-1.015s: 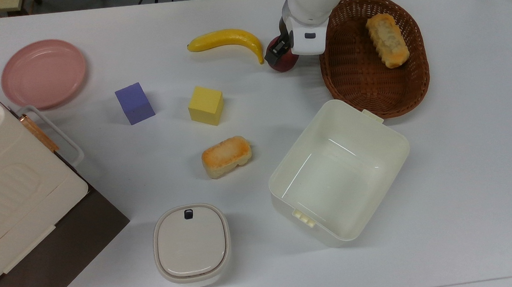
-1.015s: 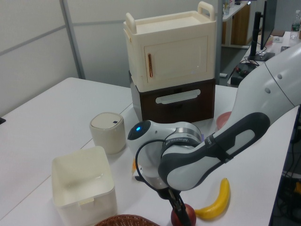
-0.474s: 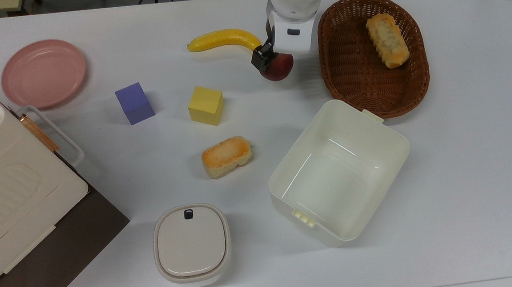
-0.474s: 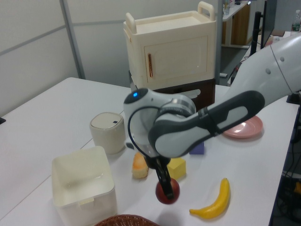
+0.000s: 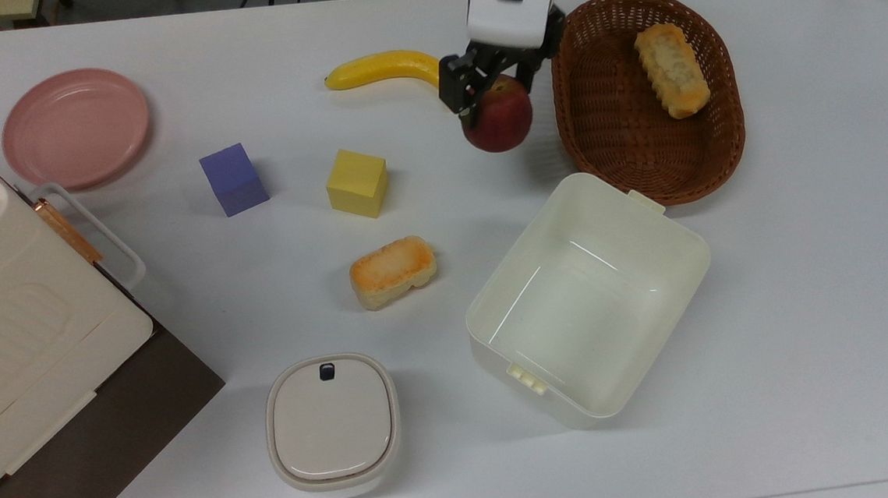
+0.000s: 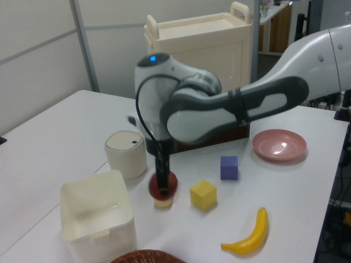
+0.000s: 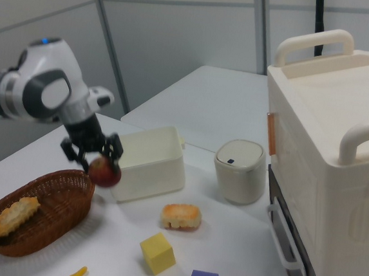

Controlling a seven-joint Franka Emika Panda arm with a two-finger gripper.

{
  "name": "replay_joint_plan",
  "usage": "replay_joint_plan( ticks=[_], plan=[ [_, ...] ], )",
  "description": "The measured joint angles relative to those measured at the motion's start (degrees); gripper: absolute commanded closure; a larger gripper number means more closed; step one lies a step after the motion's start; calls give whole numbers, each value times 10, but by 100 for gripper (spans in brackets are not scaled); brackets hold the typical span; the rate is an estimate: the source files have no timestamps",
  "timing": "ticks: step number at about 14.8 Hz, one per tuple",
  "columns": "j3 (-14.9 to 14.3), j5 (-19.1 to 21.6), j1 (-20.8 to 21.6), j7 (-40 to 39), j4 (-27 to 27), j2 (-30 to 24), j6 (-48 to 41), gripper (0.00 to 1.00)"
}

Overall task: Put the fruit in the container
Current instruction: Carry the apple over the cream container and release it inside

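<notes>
My gripper [image 5: 489, 89] [image 6: 162, 183] [image 7: 97, 157] is shut on the fruit [image 5: 497, 115] [image 6: 164, 184] [image 7: 106, 172], a round dark-red one, and holds it up in the air above the table. In the top view the fruit hangs between the banana and the wicker basket, up and left of the container [image 5: 678, 236]. The container [image 6: 74, 222] [image 7: 162, 139] is a deep cream-white square tub, standing open with nothing in it.
A yellow banana [image 5: 384, 67], a wicker basket [image 5: 618, 166] holding a pastry [image 5: 671, 69], yellow cube [image 5: 357, 181], purple cube [image 5: 233, 178], second pastry [image 5: 392, 270], grey-lidded box [image 5: 333, 425], pink plate [image 5: 76, 126] and a cream cabinet [image 5: 3, 311] at the top view's left.
The gripper has lifted the fruit off the table beside the banana and carried it higher, shifting slightly toward the container.
</notes>
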Motion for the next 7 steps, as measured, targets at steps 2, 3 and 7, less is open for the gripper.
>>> replay_joint_plan(
  ticks=[2, 3, 7],
  plan=[
    [0, 0, 2, 24, 37, 9, 17, 36],
    [1, 0, 3, 40, 52, 17, 57, 35],
    [5, 0, 4, 76, 57, 79, 213, 8]
  ],
)
